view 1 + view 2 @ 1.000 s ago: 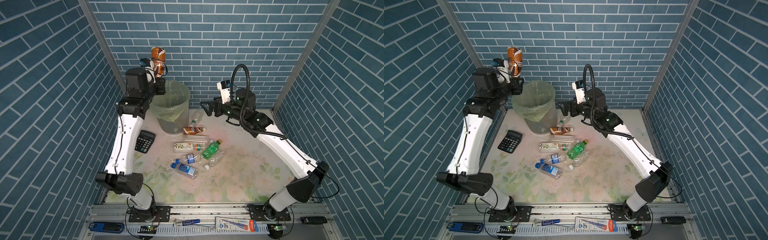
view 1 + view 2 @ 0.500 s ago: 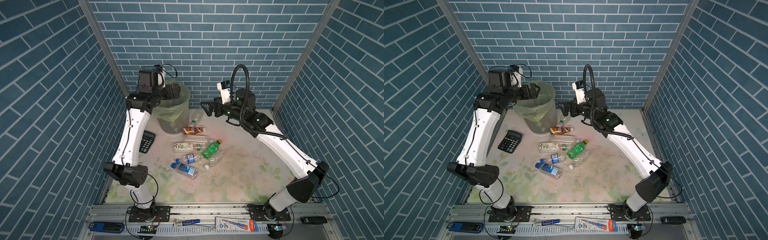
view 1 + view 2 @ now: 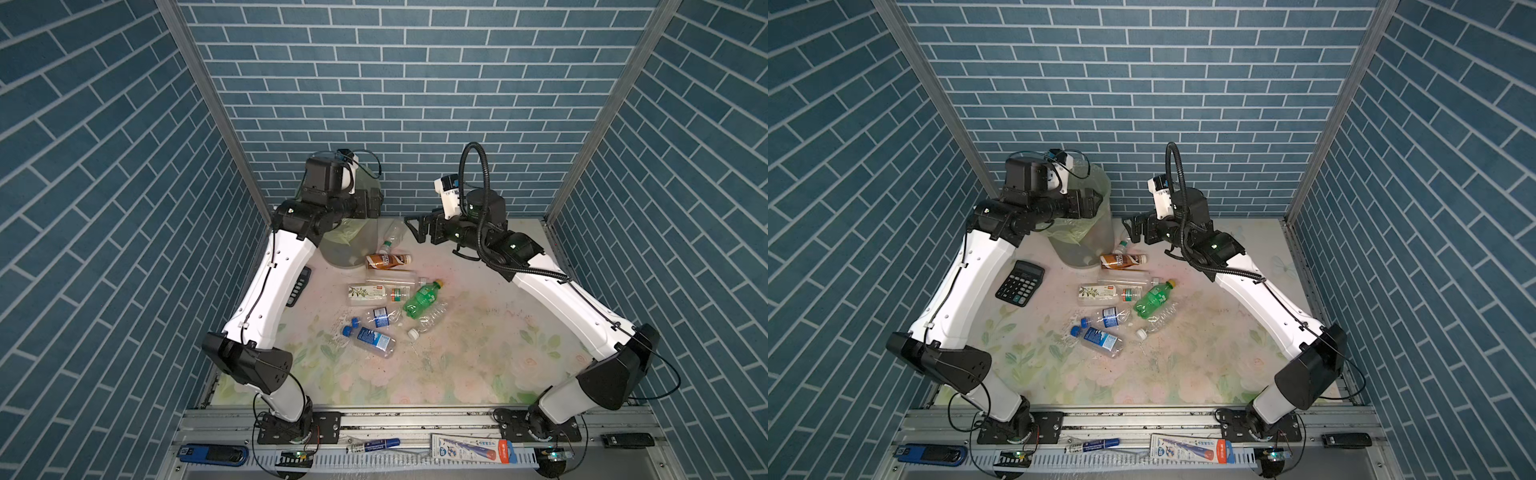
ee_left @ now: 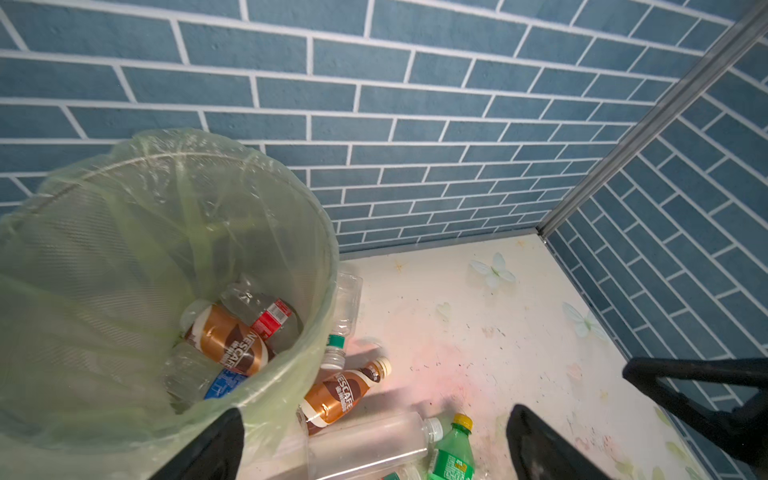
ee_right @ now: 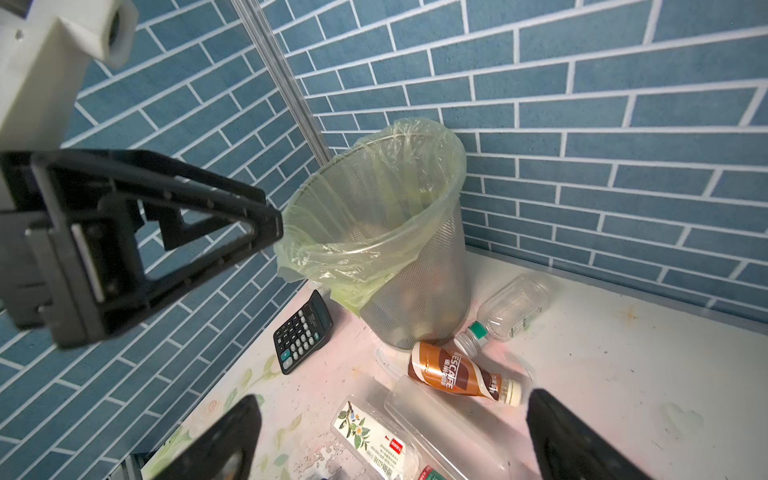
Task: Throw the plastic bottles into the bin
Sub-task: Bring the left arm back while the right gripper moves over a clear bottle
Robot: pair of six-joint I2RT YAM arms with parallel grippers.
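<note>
The bin (image 3: 353,253) (image 3: 1098,249), grey mesh with a pale green bag, stands at the back left. My left gripper (image 3: 374,203) (image 4: 374,453) hovers open and empty over its rim. In the left wrist view a brown-wrapped bottle (image 4: 228,345), a red-labelled one (image 4: 270,318) and a blue-labelled one (image 4: 224,382) lie inside. On the table lie several plastic bottles: a brown one (image 3: 386,260), a clear one (image 3: 392,237), a green one (image 3: 422,297) and a blue-labelled one (image 3: 372,338). My right gripper (image 3: 411,226) (image 5: 395,444) hangs open above the brown one.
A black calculator (image 3: 1020,282) (image 5: 302,330) lies left of the bottles, beside my left arm. Blue brick walls close in the back and both sides. A long clear bottle (image 3: 390,276) and a white-labelled one (image 3: 370,291) lie mid-table. Pens and tools sit on the front rail (image 3: 415,449).
My left gripper swung from high at the bin's left to over its mouth and opened. The brown bottle it held now lies in the bin. The right arm sank a little.
</note>
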